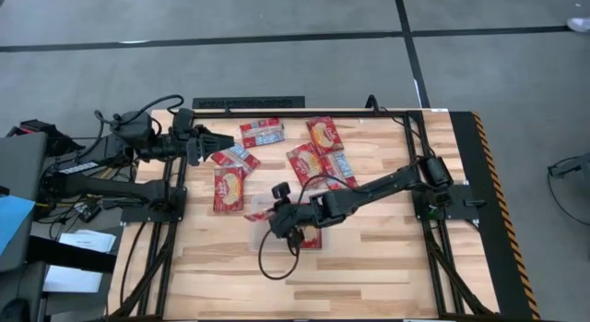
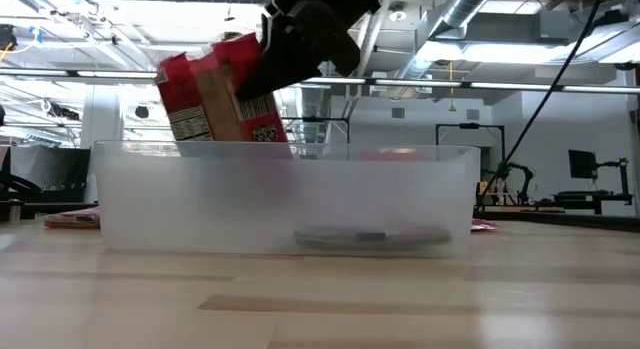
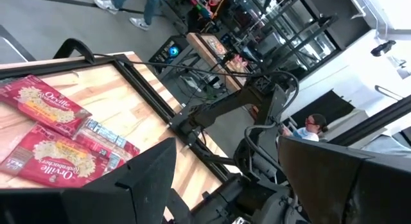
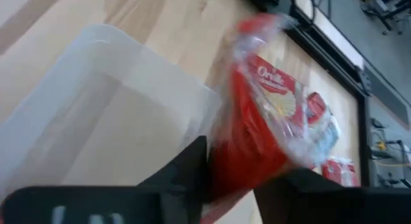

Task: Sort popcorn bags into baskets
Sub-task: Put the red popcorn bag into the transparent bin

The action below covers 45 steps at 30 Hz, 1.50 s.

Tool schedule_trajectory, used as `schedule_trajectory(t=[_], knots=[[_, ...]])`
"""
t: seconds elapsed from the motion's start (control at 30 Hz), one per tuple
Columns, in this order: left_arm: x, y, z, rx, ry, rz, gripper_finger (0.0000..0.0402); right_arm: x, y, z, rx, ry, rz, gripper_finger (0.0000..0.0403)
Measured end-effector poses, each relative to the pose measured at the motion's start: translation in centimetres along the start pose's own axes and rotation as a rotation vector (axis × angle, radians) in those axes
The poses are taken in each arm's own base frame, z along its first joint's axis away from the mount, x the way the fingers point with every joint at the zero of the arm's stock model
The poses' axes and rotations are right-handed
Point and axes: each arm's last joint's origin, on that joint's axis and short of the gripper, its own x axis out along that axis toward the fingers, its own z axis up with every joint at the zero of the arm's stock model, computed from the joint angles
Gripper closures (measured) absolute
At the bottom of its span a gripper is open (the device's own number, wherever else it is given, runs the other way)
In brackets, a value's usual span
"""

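The clear plastic tray (image 1: 255, 214) (image 2: 285, 199) (image 4: 96, 108) stands on the table near its middle. My right gripper (image 1: 279, 220) (image 2: 290, 49) (image 4: 231, 179) hovers over it, opening to let go of a red popcorn bag (image 2: 215, 89) (image 4: 273, 115). In the high view the gripper hides most of that bag. Something flat lies on the tray's floor (image 2: 370, 237). Several more red bags lie flat on the far half of the table (image 1: 261, 133) (image 1: 324, 135) (image 1: 229, 188) (image 1: 304, 162). My left gripper (image 1: 219, 139) (image 3: 231, 185) waits open near the far left, above the bags (image 3: 45, 105). My right gripper still has the red popcorn bag between its two fingers at one end (image 4: 237, 160) (image 2: 255, 79). The fingers (image 2: 290, 59) slant down from above. The bag is lifted clear and hangs tilted below them, its lower end (image 2: 225, 134) at about the height of the tray's rim.
A black frame runs along the table's left, far and right edges (image 1: 406, 119). Bare wood lies on the near half of the table (image 1: 369, 267). Cables loop below the right arm near the tray (image 1: 272, 262). A person sits in the room beyond the table (image 3: 314, 124).
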Motion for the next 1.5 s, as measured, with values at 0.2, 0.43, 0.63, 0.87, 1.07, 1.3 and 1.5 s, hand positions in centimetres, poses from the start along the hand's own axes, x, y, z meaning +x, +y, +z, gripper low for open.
schedule_trajectory(t=[0.2,0.43,0.63,0.87,1.07,1.3,1.5], knots=[[0.0,0.0,0.0,0.017,0.001,0.001,0.0141,-0.2,0.6,0.2,-0.013,-0.004,0.029,0.0219],[0.0,0.1,-0.1,0.043,0.014,0.015,0.0141,-0.9,2.0,0.9,-0.038,-0.024,0.051,0.0183],[0.0,0.4,-0.4,0.044,0.038,0.039,0.0141,-1.4,3.0,1.3,-0.045,-0.035,0.069,0.0172],[0.0,0.6,-0.5,0.046,0.055,0.056,0.0141,-2.4,2.7,1.3,0.071,-0.034,0.134,0.0173],[-0.2,1.6,-1.3,0.06,0.13,0.173,0.0141,-6.1,0.1,1.3,0.257,0.003,0.122,0.0174],[-0.4,5.6,-4.6,0.044,0.318,0.663,0.0141,-11.1,-5.3,-1.3,0.556,0.154,0.038,0.0174],[0.4,11.0,-10.3,-0.03,0.43,0.879,0.0141,-12.9,-7.1,-2.4,0.619,0.184,0.016,0.0174]])
